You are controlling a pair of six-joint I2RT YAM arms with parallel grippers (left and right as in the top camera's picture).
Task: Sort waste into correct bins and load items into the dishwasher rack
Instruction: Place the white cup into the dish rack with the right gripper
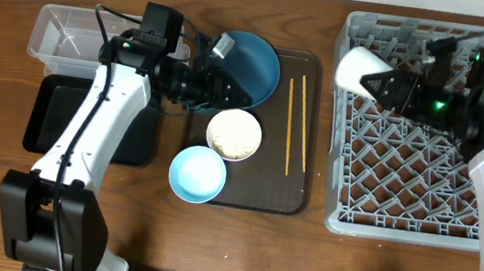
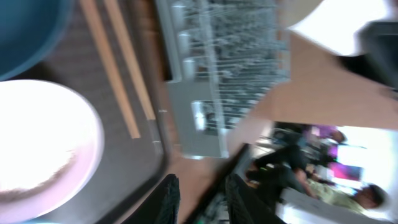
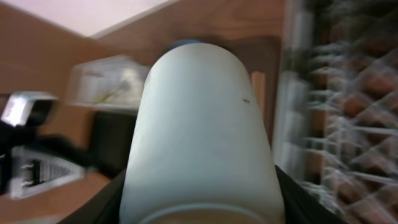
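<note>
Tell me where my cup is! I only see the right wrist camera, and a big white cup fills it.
Observer: The small white cup is gripped by the right end effector, over the grey rack's edge nearest the brown tray.
Operator: What's the other arm doing?
Observer: The left end effector is open and empty, by the dark blue bowl.
Operator: What's left to load?
Observer: For one, the chopsticks lie on the brown tray beside the white bowl.

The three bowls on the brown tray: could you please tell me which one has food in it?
The white bowl, between the other two, holds whitish rice-like scraps; the dark blue bowl and the light blue bowl show bare insides.
</note>
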